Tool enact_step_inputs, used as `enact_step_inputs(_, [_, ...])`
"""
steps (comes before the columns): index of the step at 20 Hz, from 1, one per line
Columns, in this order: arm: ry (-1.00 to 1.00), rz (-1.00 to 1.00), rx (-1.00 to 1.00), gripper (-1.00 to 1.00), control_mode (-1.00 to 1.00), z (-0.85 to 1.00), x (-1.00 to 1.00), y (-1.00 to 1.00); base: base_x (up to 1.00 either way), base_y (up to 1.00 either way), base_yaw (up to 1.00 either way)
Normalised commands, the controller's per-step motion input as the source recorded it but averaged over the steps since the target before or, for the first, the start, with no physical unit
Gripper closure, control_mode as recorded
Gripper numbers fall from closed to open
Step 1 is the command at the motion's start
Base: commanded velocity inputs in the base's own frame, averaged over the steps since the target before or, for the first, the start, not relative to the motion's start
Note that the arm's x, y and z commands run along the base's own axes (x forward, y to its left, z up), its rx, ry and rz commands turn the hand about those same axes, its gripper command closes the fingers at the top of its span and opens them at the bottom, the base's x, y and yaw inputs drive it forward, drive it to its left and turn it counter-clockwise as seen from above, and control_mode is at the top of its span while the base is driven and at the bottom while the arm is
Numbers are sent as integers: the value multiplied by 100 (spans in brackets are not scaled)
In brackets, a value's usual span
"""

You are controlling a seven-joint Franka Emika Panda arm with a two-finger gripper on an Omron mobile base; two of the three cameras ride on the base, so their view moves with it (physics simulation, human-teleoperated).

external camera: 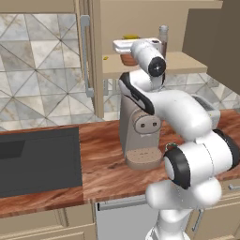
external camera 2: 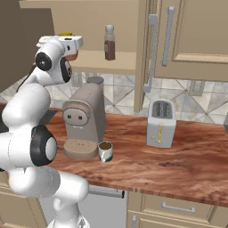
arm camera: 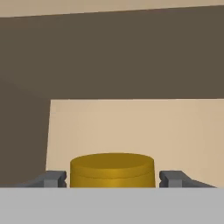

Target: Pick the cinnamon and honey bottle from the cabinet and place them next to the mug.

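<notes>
No text, label, brand, number or sign could be read anywhere. The cinnamon (external camera 2: 109, 42) bottle and the honey bottle (arm camera: 112, 170) lid carried plain, unmarked faces; the coffee machine (external camera 2: 84, 121), the toaster (external camera 2: 160, 123) and the mug (external camera 2: 105, 151) all carried markings.

The honey bottle (arm camera: 112, 170) is showing a mustard-yellow lid over an orange-brown body. The cinnamon (external camera 2: 109, 42) is looking dark brown under a grey cap. The cabinet (external camera 2: 107, 62) is wearing tan beige, the table (external camera 2: 178, 164) a streaky reddish wood grain, the mug (external camera 2: 105, 151) white around brown liquid, the wall tiles (external camera: 42, 70) grey-and-cream triangles.
</notes>
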Motion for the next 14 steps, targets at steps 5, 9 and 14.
enact_step_inputs(5, [-11, 0, 0, 100, -100, 3, -100, 0, 0, 0, 0])
enact_step_inputs(9, [-13, 0, 0, 100, -100, 0, -100, -1, 0, 0, 0])
enact_step_inputs(14, [-17, 0, 0, 100, -100, 0, -100, -3, 0, 0, 0])
